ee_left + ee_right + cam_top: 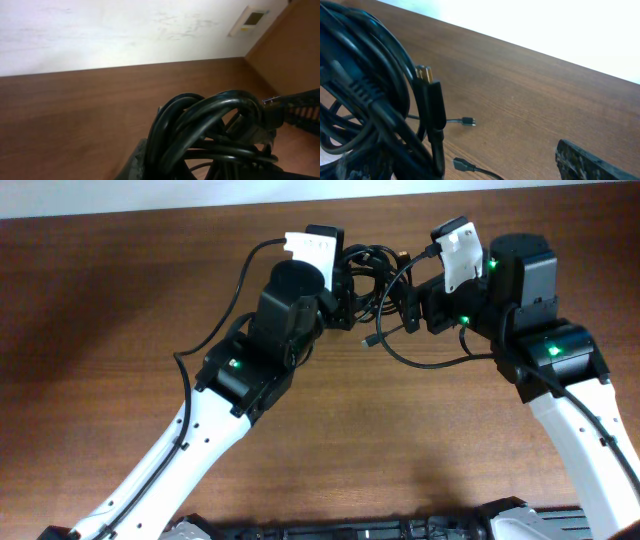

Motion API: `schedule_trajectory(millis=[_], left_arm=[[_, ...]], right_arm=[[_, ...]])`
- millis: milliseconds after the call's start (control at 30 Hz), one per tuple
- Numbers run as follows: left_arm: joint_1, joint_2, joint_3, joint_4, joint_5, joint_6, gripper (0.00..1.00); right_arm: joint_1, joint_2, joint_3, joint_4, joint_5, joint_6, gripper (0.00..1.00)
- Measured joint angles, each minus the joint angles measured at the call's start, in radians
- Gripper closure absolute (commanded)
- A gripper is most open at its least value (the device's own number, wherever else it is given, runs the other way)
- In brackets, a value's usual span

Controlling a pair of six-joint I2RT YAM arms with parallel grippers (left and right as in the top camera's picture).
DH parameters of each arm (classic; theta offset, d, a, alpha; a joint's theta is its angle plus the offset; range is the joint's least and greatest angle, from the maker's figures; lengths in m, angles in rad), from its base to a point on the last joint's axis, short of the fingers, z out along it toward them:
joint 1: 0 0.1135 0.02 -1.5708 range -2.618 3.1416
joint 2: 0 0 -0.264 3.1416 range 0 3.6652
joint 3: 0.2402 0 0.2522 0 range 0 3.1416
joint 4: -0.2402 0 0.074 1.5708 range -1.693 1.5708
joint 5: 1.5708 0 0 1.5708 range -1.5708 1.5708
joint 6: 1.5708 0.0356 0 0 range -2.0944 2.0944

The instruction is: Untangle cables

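Note:
The cables (368,272) form a knotted black bundle held between both arms at the far middle of the table. A loose end with a small plug (370,340) trails down from it. My left gripper (343,292) is shut on the cables, which fill the lower middle of the left wrist view (210,130); only one finger (137,160) shows there. My right gripper (410,308) is open right beside the bundle (365,95). Its right finger (585,160) stands clear of the cables. A gold-tipped plug (424,74) sticks up from the bundle, and two small plugs (468,121) (461,164) hang from it.
The brown wooden table (330,440) ends just behind the bundle at a white wall (200,195). A thicker black arm wire (215,330) arcs beside the left arm. A wall plate (252,20) shows in the left wrist view.

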Motion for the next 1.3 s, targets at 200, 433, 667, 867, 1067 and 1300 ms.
schedule_trajectory(millis=[200,433,667,867,1067,1300], left_arm=[[0.000,0.000,0.000,-0.018,-0.026,-0.001,1.00],[0.000,0.000,0.000,-0.024,-0.011,-0.001,1.00],[0.001,0.000,0.000,-0.025,0.042,-0.002,1.00],[0.001,0.000,0.000,0.019,0.074,-0.074,1.00],[0.013,-0.003,0.000,0.023,0.089,-0.197,1.00],[0.028,-0.044,0.000,-0.003,0.129,-0.238,1.00]], right_arm=[[0.000,0.000,0.000,0.019,-0.008,0.005,0.02],[0.000,0.000,0.000,0.023,0.007,0.041,0.02],[0.000,-0.002,0.000,0.010,0.032,0.045,0.02],[0.000,0.003,0.002,-0.024,0.055,0.048,0.01],[0.000,0.031,0.002,-0.024,0.066,0.048,0.02],[0.000,0.048,0.003,-0.019,0.077,0.049,0.02]])
